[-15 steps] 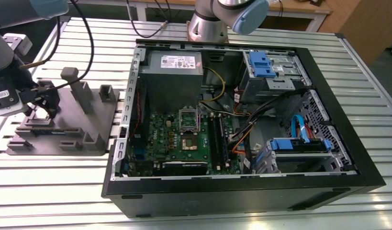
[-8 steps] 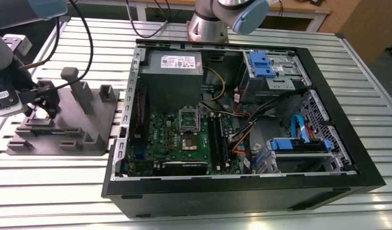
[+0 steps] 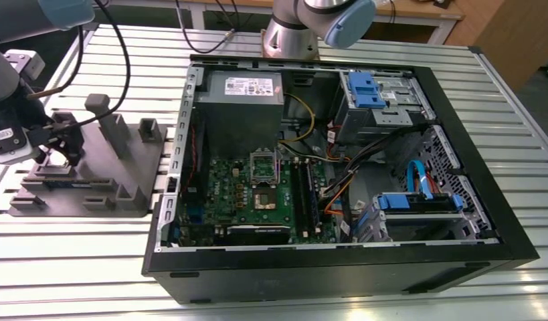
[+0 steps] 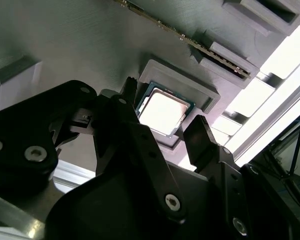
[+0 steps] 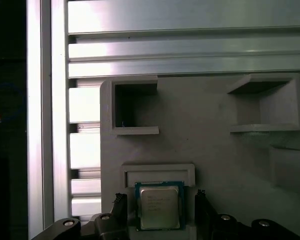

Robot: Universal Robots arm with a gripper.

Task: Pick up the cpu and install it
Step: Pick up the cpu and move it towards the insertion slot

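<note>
At the exterior view's left, we found the gripper (image 3: 64,152) low over the grey fixture (image 3: 140,167). Its fingers (image 5: 121,205) stood apart, one on either side of the cpu (image 5: 159,206), which lay flat in its raised pocket, ungripped. We judged that a good grasp required fingers centred and square to the chip's edges, closed lightly. Rightward, the motherboard socket (image 3: 263,180) lay open.

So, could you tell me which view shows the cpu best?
The first wrist view: the cpu faces the camera squarely, between the open gripper's fingers. The second wrist view shows it slanted, partly behind a finger. In the exterior view it is too small to tell.
</note>
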